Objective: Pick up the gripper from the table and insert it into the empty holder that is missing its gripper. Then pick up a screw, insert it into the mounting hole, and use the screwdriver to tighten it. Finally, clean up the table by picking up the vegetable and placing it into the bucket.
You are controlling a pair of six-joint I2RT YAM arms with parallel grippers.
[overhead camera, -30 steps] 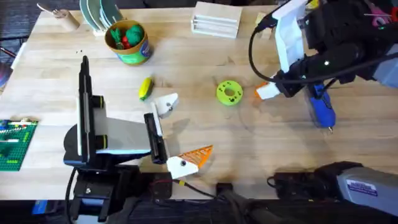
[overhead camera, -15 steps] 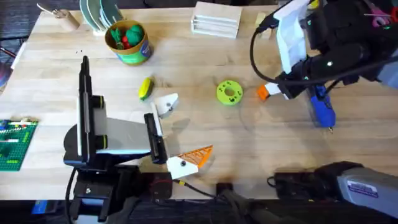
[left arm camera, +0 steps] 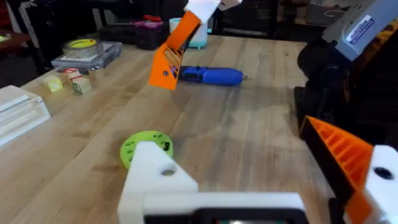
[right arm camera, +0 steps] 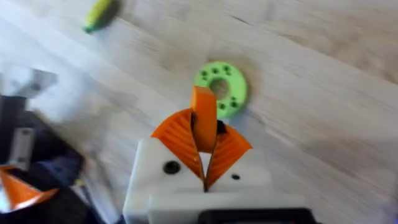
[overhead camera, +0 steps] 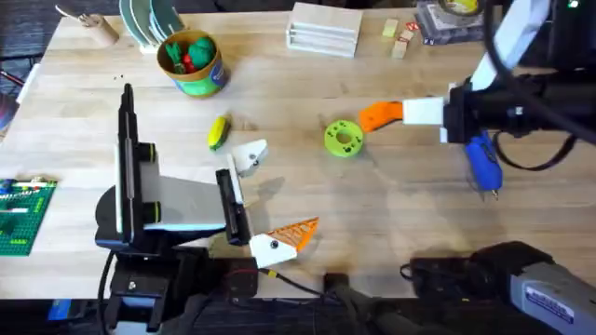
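While the right gripper (overhead camera: 384, 113) hangs over the table (overhead camera: 391, 214) just beside the green disc (overhead camera: 343, 138), its two orange pads are pressed together on the small orange gripper (right arm camera: 204, 118), which stands up edge-on between them. The right wrist view shows that clamp plainly; from overhead the piece and the pads merge into one orange tip. Seen from the left wrist, the same orange tip (left arm camera: 169, 55) is tilted in the air above the blue screwdriver (left arm camera: 210, 76), which lies flat on the wood.

The left gripper (overhead camera: 265, 200) rests low near its base with its jaws wide apart and nothing between them. One mount carries an orange pad (overhead camera: 296, 233); the other is the bare white holder (overhead camera: 250, 155), its mounting hole visible in the left wrist view (left arm camera: 158, 180).

Overhead, the yellow vegetable (overhead camera: 217, 131) lies on the table beside the holder, and the bucket (overhead camera: 191, 61) stands farther back holding green and red toys.
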